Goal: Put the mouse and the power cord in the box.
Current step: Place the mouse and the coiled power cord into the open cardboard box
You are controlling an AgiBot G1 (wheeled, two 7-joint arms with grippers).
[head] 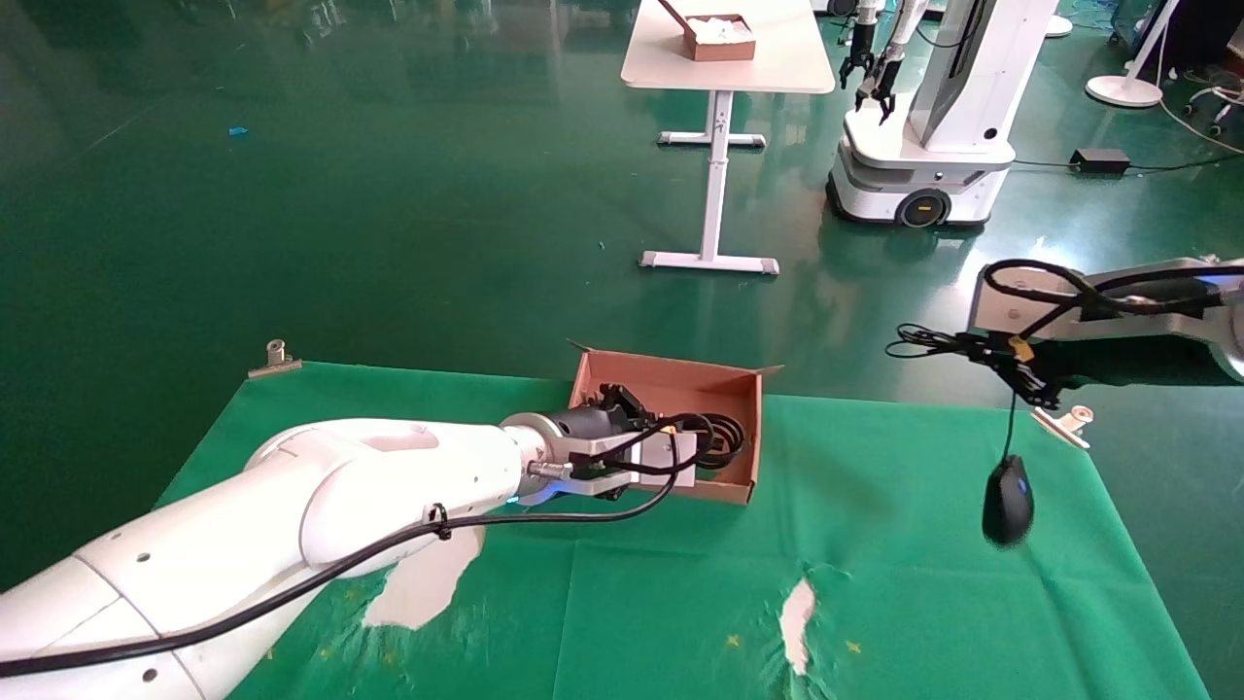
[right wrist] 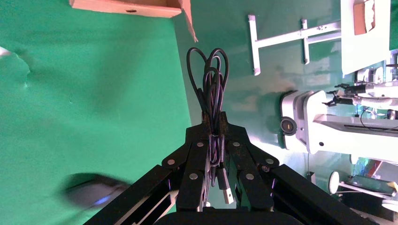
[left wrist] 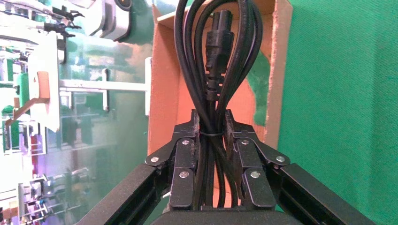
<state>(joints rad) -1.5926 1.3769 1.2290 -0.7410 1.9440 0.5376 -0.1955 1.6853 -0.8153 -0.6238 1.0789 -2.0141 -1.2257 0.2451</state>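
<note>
You see one power cord (left wrist: 213, 70) clamped in the left gripper (left wrist: 212, 126) over one box (head: 671, 384); the right gripper (right wrist: 215, 125) pinches the cable of one dangling mouse (head: 1007, 501).

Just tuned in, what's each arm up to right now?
The left gripper is shut on the thick black coiled power cord, holding it inside the shallow brown cardboard box. The right gripper is shut on the bundled thin cable, so the small black oval mouse dangles above the green cloth, off to the box's right.
</note>
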